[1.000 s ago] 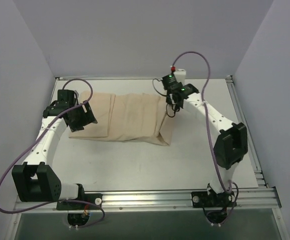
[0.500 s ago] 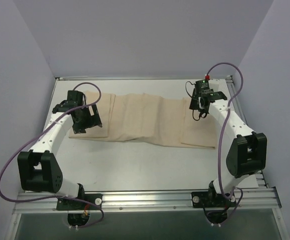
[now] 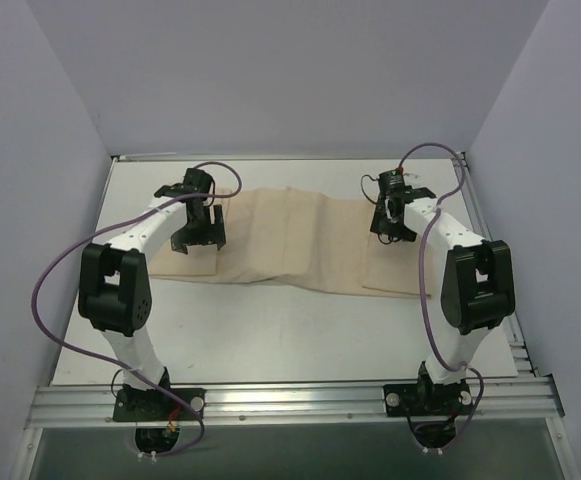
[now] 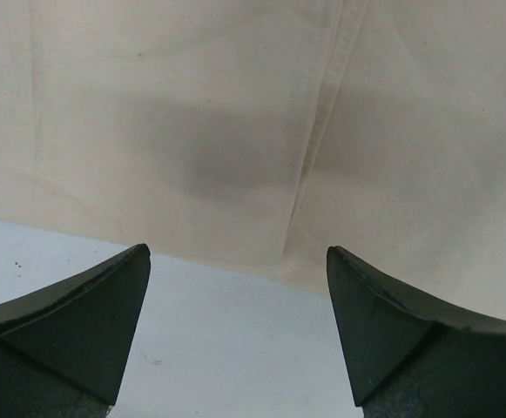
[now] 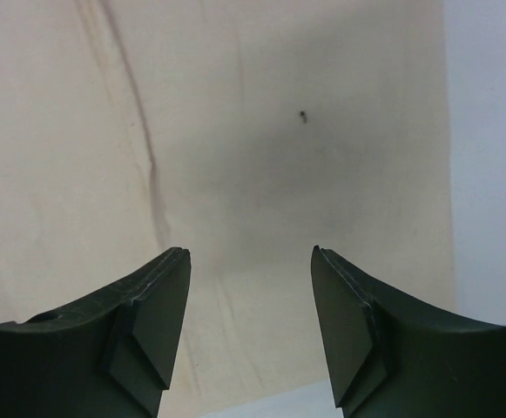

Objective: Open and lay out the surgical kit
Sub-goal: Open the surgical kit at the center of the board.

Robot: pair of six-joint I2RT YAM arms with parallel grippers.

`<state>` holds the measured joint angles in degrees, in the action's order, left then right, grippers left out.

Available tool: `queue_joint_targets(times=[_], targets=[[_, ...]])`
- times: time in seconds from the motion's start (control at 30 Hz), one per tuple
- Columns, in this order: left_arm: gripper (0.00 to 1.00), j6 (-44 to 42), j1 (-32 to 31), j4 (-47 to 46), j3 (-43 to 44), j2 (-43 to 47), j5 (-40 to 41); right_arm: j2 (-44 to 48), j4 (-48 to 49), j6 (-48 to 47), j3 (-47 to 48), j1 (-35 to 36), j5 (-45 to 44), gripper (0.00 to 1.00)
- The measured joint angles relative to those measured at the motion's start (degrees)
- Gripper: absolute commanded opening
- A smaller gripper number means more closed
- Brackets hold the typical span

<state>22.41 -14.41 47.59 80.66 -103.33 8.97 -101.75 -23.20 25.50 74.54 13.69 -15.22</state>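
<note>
Jaws on both arms hang open, empty, over the wrap (image 3: pixel 290 240) at nine and three o'clock. Pinching several layers could drag it across the counter (image 3: pixel 270 330) instead of unfolding it.

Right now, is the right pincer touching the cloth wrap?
Cannot tell. The right wrist view shows the open right pincer over the cloth wrap, but it looks along the fingers, so any gap is hidden; the top view looks down too.

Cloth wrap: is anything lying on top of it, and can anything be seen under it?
Nothing lies on the beige cloth wrap; only the left gripper and right gripper, both open, hang over its ends. What lies under it, if anything, is covered.
</note>
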Motion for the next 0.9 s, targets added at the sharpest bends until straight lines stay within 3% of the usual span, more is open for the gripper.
queue_joint_targets(times=[0.13,0.7,0.9], targets=[[0.88,-0.20,-0.59,0.68,2.95,-3.98,3.26,0.00,1.29,-1.33,-0.52,-3.87,1.75,0.58],[0.84,2.01,-5.90,1.92,5.25,-10.91,8.28,-6.40,6.16,-3.08,-2.34,-3.65,6.16,0.56],[0.74,2.97,-5.73,2.27,7.26,-14.69,10.47,-6.51,6.86,-3.13,-2.60,-4.33,7.15,0.56]])
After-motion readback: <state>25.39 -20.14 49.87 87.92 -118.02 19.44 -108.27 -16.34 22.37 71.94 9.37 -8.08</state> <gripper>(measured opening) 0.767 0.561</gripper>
